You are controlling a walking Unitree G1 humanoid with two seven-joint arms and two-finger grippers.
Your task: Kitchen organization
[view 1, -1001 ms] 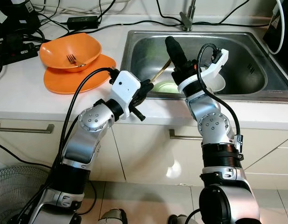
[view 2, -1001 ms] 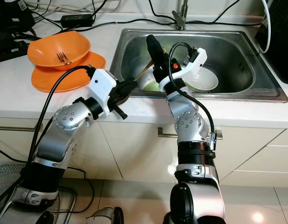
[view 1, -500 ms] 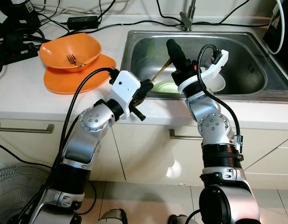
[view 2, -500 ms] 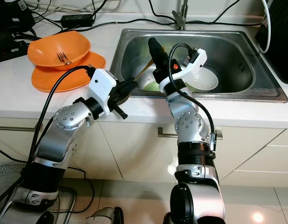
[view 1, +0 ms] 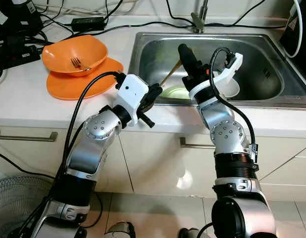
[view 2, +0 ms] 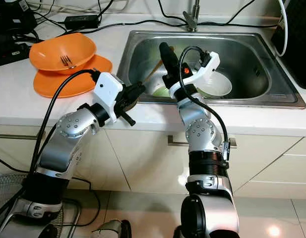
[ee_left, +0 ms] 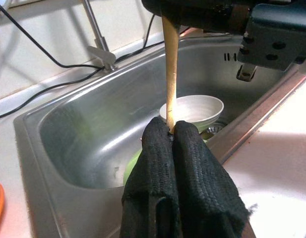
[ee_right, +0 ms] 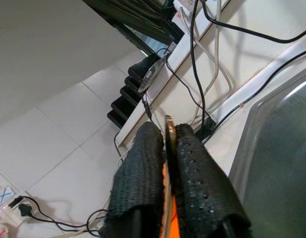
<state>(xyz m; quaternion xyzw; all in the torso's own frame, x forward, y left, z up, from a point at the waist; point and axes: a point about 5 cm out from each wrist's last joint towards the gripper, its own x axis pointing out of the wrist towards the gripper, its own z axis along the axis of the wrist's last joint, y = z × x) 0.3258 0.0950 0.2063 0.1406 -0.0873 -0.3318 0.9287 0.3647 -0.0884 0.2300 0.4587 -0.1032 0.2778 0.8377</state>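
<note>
A: While both claws pinch the same wooden utensil (ee_left: 170, 69), one slip could spoil it, no?

B: Likely. The left claw (ee_left: 171, 130) is closed on one end, over the front rim of the sink (view 1: 272, 96); the right claw (ee_right: 167, 136) is clamped on the other end, above the basin.

A: So where's the danger?

B: If both pull at once, I'd expect the thin stick to twist free or snap. If one lets go early, it could drop onto the white bowl (view 1: 231, 88) and green dish (view 1: 175, 92) below.

A: And the orange bowl (view 1: 76, 53)?

B: On the worktop (view 1: 24, 96), on an orange plate (view 1: 78, 84), a fork (view 1: 76, 62) inside, well apart from this.
</note>
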